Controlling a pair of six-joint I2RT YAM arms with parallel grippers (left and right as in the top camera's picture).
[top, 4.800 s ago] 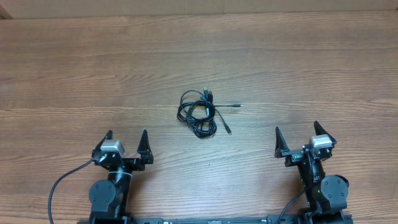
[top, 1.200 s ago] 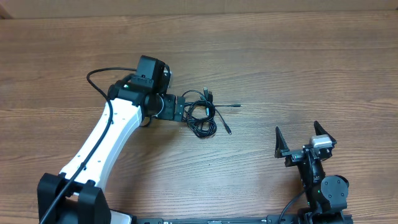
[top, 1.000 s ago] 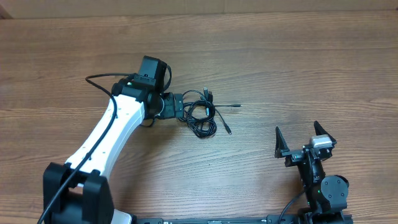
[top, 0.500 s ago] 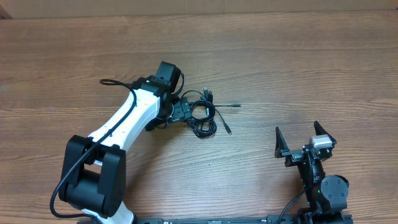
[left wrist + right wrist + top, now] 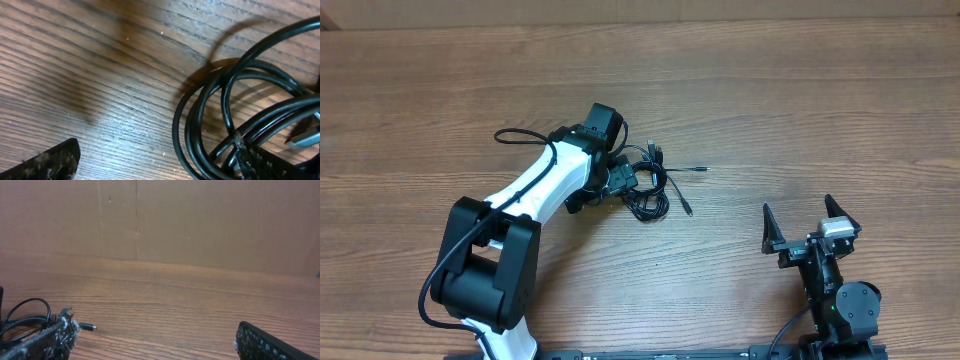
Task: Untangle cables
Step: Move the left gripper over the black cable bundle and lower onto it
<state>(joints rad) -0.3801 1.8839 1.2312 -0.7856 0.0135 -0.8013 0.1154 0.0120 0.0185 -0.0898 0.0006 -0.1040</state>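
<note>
The cables (image 5: 648, 203) lie as one small knotted black bundle in the middle of the table, with two plug ends (image 5: 701, 171) trailing to the right. My left gripper (image 5: 623, 182) is down over the bundle's left edge, open. In the left wrist view the black loops (image 5: 226, 116) fill the right side; one fingertip (image 5: 46, 161) rests on bare wood at the left, the other fingertip (image 5: 272, 164) sits over the loops, and nothing is gripped. My right gripper (image 5: 798, 226) stands open near the front right, apart from the bundle. Its view shows the cables (image 5: 24, 316) far left.
The wooden table (image 5: 800, 90) stretches all round the bundle. A brown cardboard wall (image 5: 200, 220) stands behind the table's far edge. The left arm's own thick black wire (image 5: 520, 134) loops out beside its white forearm (image 5: 535, 185).
The left arm has swung further right, bringing its open gripper from beside the bundle to over its left edge. The cables have not shifted. The right arm has not moved.
</note>
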